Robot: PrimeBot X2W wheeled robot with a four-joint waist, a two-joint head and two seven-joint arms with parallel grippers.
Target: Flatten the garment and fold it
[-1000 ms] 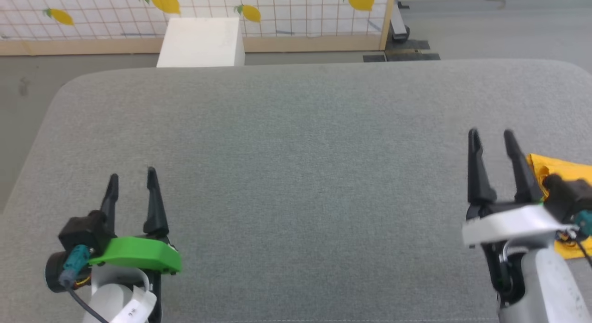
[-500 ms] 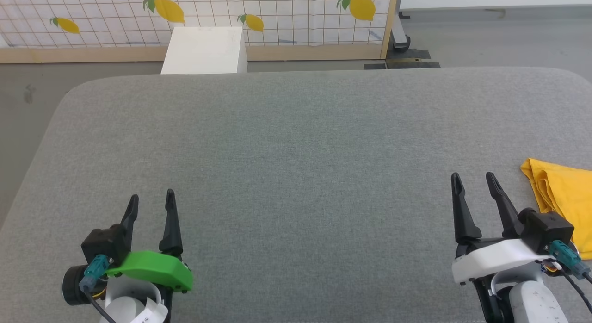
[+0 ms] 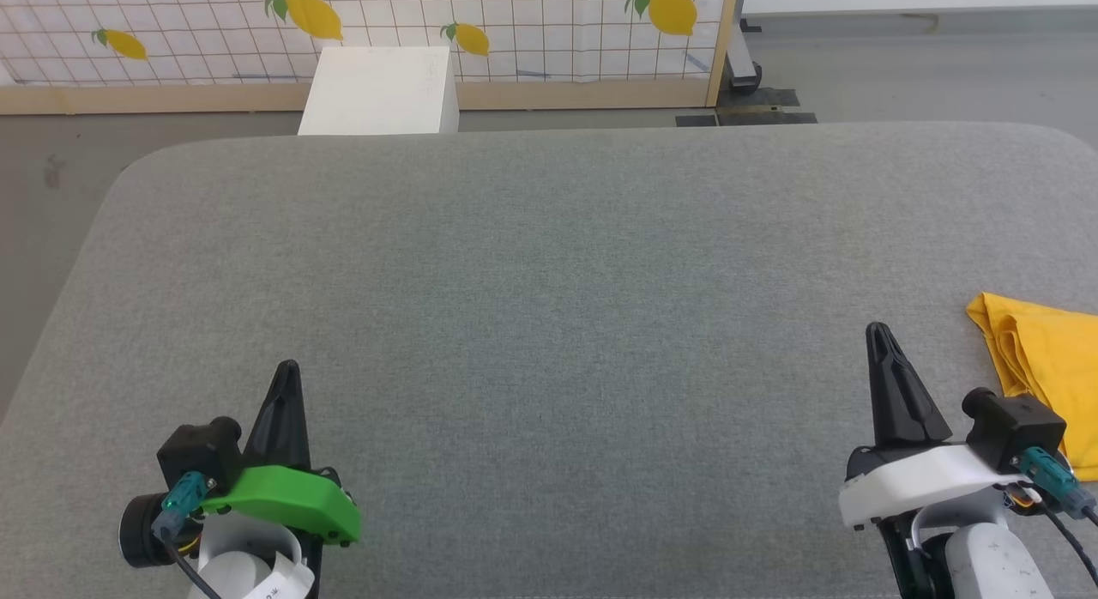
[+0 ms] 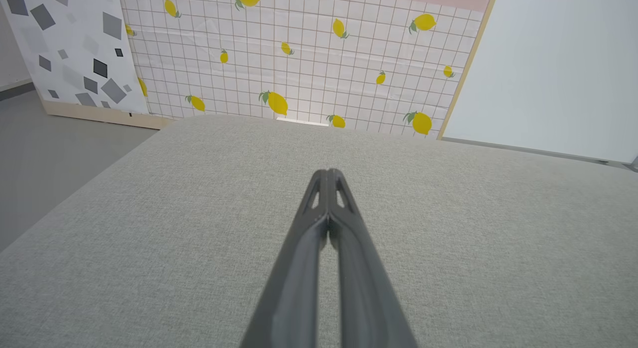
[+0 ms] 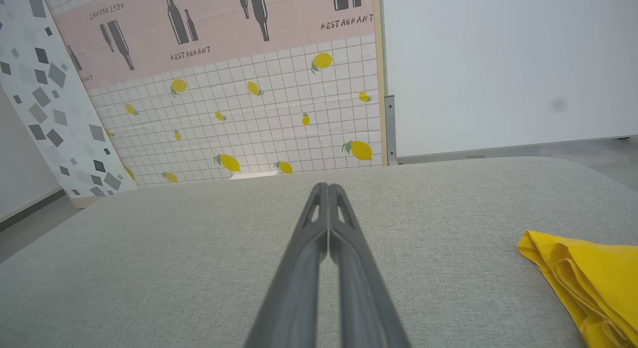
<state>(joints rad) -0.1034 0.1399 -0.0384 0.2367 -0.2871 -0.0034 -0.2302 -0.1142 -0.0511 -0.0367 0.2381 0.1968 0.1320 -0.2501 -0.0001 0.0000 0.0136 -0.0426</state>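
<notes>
One shirt point(image 3: 1042, 367), bright yellow, lies on the grey padded table point(image 3: 549, 264) at its right side, bunched into several loose layers. The head view's right edge cuts it off, so its full shape cannot be told. In the right wrist view the shirt point(image 5: 583, 273) sits at the lower right, with its folded edges stacked one over another.

There are two grippers, each with two long dark fingers, and both are clenched on nothing. The left gripper point(image 3: 286, 367) is at the near left of the table with its fingers pressed together into one point; its wrist view shows the left gripper point(image 4: 329, 172) closed tip to tip above bare grey cloth. The right gripper point(image 3: 878, 329) is at the near right, also pinched tight, with the shirt just to its right and the fingers apart from it. The right wrist view shows the same closed tips point(image 5: 328, 186).

Beyond the far edge of the table stands one white box point(image 3: 377, 88) on the floor, before one tiled screen point(image 3: 532, 58) on which the head view shows four lemons
</notes>
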